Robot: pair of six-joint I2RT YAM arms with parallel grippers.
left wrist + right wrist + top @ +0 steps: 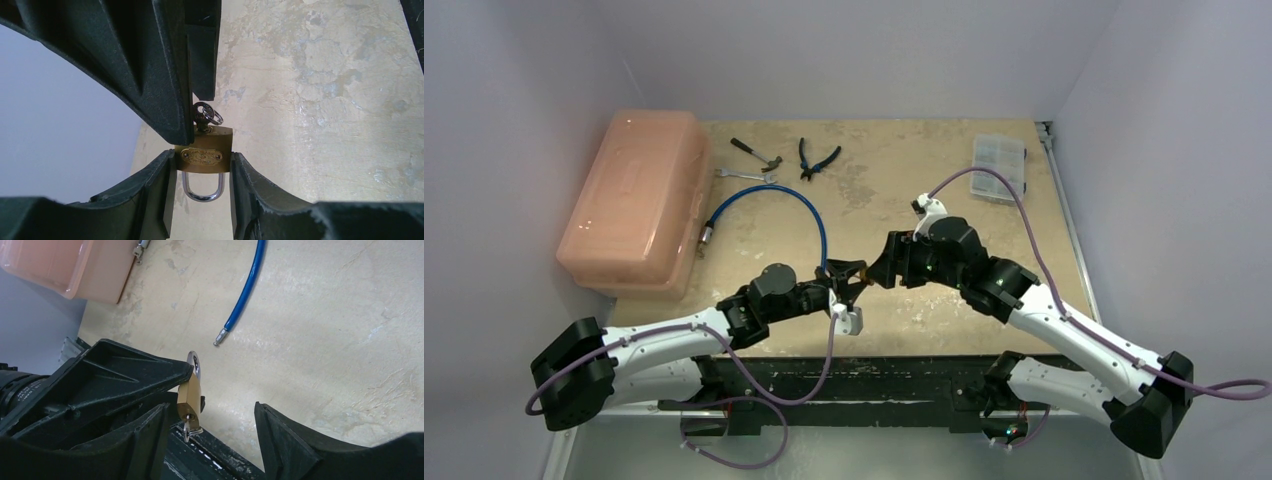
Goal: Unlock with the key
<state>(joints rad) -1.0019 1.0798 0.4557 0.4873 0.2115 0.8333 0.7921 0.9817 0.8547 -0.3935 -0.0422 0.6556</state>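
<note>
Above the tan table (904,190), the left gripper (202,172) squeezes the brass padlock (202,150) by its sides. The key (205,115) sticks in its keyhole. The right gripper (210,440) stands wide open around the key, holding nothing.

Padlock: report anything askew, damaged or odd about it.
Nothing stands out. The padlock is held by its body between the jaws of the left gripper, key seated in its keyhole, shackle unbent.

Robot lab bench cell, kitted out like a small workshop.
Boxed in by plain white panels (874,50); scuffed beige tabletop (904,180) laid with pliers (817,160), wrench (746,175), small hammer (756,152), pink plastic toolbox (634,200), clear parts organizer (999,165).
</note>
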